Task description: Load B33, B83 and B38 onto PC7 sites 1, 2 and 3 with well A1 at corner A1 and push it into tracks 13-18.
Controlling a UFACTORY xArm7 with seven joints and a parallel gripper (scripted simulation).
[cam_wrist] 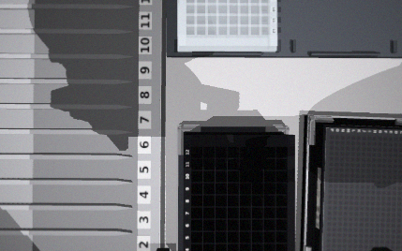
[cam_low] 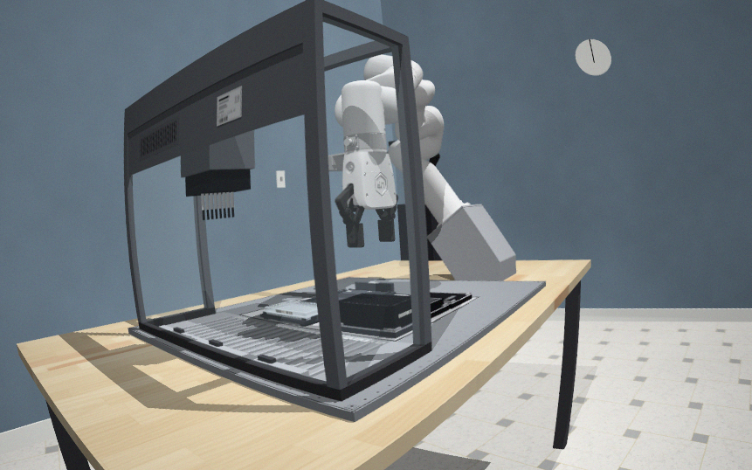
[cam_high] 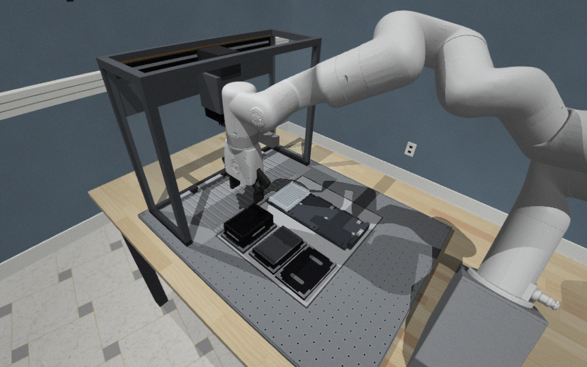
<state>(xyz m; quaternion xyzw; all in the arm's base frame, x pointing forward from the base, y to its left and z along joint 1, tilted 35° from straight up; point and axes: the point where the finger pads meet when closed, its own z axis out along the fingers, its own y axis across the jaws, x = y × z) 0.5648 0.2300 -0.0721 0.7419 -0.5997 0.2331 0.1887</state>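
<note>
Above the apron: gripper (cam_low: 371,232), fingers wide apart, holding nothing.
Next pick: deep-well block B83 (cam_high: 247,224) in nest S3, almost directly below, slightly toward the nest row.
Carrier PC7 (cam_high: 331,219): loose on apron, B38 (cam_high: 288,195) already aboard.

Looking straight down, the numbered rail tracks (cam_wrist: 57,108) fill the left. A white 96-well plate (cam_wrist: 227,25) sits on the dark carrier (cam_wrist: 348,28) at the top edge. Below, across pale apron (cam_wrist: 282,84), lie the black deep-well block (cam_wrist: 240,192) and, right of it, the grey 384-well plate (cam_wrist: 368,187).
</note>
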